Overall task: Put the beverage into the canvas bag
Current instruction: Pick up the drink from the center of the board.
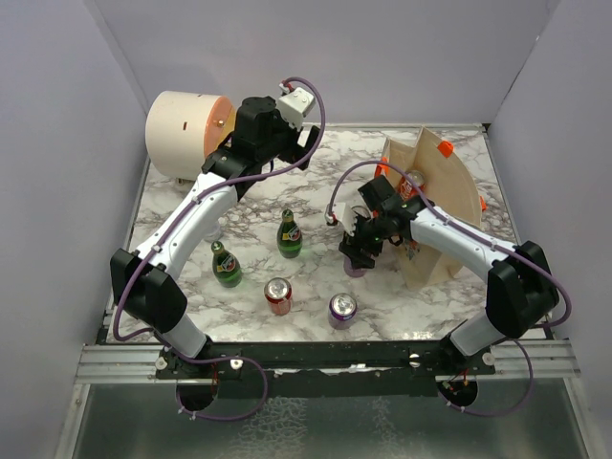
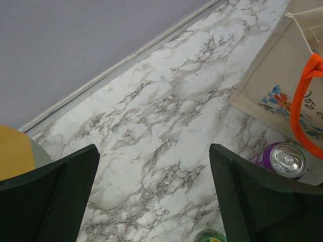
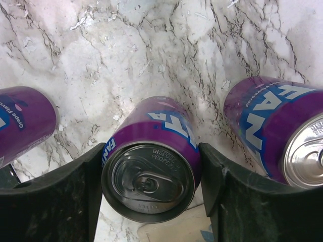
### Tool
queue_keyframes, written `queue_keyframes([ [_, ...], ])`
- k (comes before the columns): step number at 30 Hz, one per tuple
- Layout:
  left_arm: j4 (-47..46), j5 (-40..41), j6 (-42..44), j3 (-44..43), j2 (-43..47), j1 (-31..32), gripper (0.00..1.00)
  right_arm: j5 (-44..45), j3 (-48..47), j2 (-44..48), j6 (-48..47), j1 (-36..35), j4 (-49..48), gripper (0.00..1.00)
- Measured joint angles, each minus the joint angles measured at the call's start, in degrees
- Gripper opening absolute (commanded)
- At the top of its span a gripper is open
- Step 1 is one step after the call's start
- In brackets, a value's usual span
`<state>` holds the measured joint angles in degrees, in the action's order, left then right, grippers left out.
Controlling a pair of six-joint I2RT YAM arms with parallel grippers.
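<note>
Upper left of the overhead view: a beige drum (image 1: 186, 134) sits against the back wall. Just right of it the left gripper (image 2: 154, 194) hangs high over the marble table (image 2: 151, 126), fingers spread wide, nothing between them.

Moving to lower centre, a green bottle (image 1: 227, 266) stands upright, with a second bottle (image 1: 290, 234) up and to its right. Below them stands a red can (image 1: 277, 295), and beside that a purple can (image 1: 342, 308).

Right of centre, here's the action: the right gripper (image 3: 150, 159) is down over the beverage (image 3: 151, 176), a purple Fanta can standing upright on the marble, just left of the bag (image 1: 449, 210). In the wrist view the fingers (image 3: 55, 196) sit tight on either side with no gap showing (whether they are actually squeezing, I cannot tell). Two more purple cans flank it there, a left can (image 3: 25, 121) and a right can (image 3: 282, 131).

Far right, the bag stands with orange handles (image 1: 445, 148) showing, and a can top (image 1: 413, 182) sits at its upper left edge. The beverage is outside the bag, on the table.
</note>
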<state>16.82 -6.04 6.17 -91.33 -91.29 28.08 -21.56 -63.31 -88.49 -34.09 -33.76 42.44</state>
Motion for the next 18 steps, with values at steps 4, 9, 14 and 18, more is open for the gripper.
queue_keyframes([
  [4, -0.04, -0.17, 0.33, 0.00, 0.00, 0.02, 0.93, -0.02, -0.09, 0.02, 0.00, 0.00, 0.07, 0.50],
  [9, -0.07, -0.59, 1.33, 0.00, 0.00, 0.31, 0.93, -0.11, -1.16, 0.98, 0.42, 0.00, 2.91, 0.43],
  [14, -0.07, -0.55, 2.03, -0.17, -0.11, 0.57, 0.93, -1.86, -8.72, 3.17, 1.53, 0.00, 7.96, 0.38],
  [18, -0.46, -0.28, 2.16, -1.51, -1.20, 0.57, 0.93, -2.69, -16.37, 4.04, 2.75, 0.00, 9.97, 0.35],
])
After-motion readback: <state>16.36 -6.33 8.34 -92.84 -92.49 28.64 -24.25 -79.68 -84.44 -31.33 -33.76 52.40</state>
